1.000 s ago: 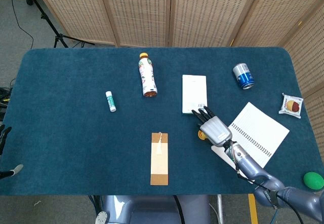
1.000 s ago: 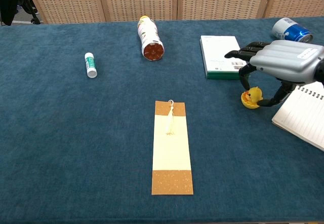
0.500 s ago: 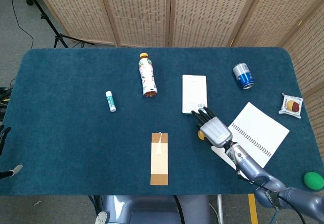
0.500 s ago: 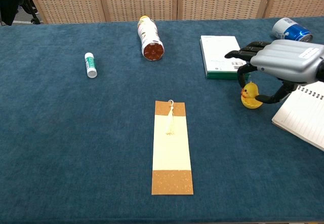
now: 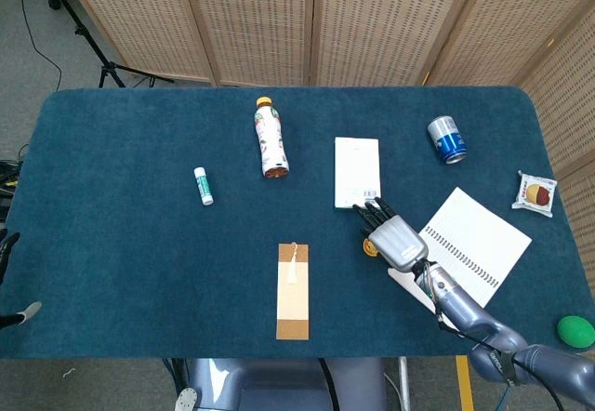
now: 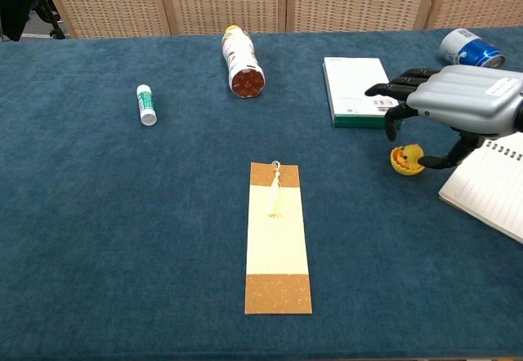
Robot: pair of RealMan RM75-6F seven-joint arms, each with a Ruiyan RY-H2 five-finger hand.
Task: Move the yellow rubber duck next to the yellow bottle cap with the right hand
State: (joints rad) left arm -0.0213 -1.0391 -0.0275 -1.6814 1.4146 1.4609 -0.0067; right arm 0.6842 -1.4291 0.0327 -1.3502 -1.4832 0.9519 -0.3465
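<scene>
1. Duck (image 6: 407, 158) lies tipped over on the blue table (image 6: 122, 214), just in front of the white box (image 6: 355, 90) and left of the notebook (image 6: 490, 189).
2. Your right hand (image 6: 458, 100) hovers over the duck, fingers (image 6: 396, 91) curved down and apart; I cannot tell if the thumb touches the duck.
3. Your bottle (image 5: 271, 138) lies slightly left of centre, its yellow cap (image 5: 264, 102) pointing to the screens.
4. Your left hand is visible at the far left.
5. Bookmark (image 6: 278, 234) lies in the middle.
</scene>
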